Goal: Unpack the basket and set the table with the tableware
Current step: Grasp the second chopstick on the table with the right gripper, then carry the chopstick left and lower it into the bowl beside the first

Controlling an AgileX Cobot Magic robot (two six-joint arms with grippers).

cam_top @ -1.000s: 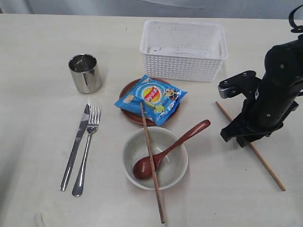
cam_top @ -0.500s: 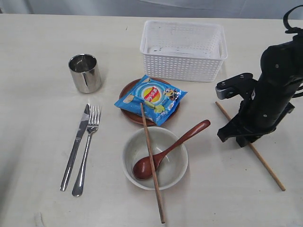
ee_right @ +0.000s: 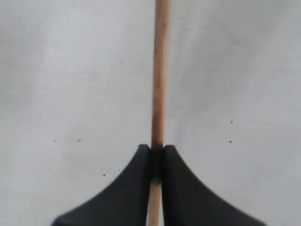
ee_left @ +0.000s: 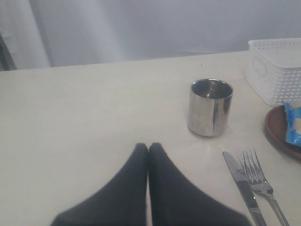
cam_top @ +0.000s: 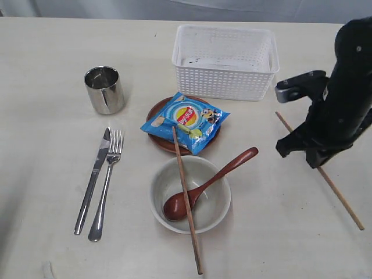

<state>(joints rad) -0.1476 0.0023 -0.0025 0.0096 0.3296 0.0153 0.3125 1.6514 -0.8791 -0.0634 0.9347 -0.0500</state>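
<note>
So the table (cam_top: 46, 58) is nearly set, the basket (cam_top: 225, 61) looks emptied, and right of the bowl (cam_top: 218, 212) our right gripper (cam_top: 314, 156) is clamped on 1 chopstick (cam_top: 343, 200). Our left gripper (ee_left: 148, 147) is closed on nothing. Next we'd lay it beside the other chopstick (cam_top: 196, 250) that's across the bowl.
</note>
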